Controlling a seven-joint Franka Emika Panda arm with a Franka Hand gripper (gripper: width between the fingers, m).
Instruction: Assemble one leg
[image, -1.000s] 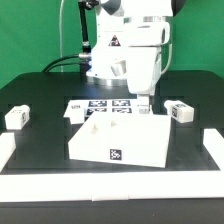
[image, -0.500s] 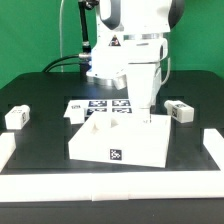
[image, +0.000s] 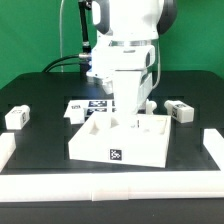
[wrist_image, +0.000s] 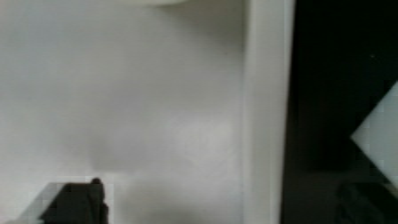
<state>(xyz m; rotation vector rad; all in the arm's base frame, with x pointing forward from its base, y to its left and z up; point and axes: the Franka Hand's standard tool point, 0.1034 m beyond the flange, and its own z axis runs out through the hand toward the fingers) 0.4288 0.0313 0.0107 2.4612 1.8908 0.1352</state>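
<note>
The large white square panel (image: 110, 138) lies flat in the middle of the black table. My gripper (image: 136, 119) is down at the panel's far side, right of its middle. In the wrist view the panel (wrist_image: 125, 100) fills most of the picture and its edge runs up between the jaws. One dark finger (wrist_image: 71, 203) shows over the panel; the other is lost against the black table. The gripper (wrist_image: 199, 205) looks open and holds nothing. One leg (image: 16, 116) lies at the exterior view's left and another leg (image: 180, 111) at its right, both apart from the gripper.
The marker board (image: 92, 103) lies behind the panel under the arm. White rails stand at the table's left (image: 8, 150) and right (image: 214, 148). A small white piece (image: 150, 103) sits behind the gripper. A white shape (wrist_image: 381, 125) shows at the wrist view's edge.
The arm has swung toward the exterior view's left and come down: the gripper went from above the panel's far right corner to low over the panel's far edge.
</note>
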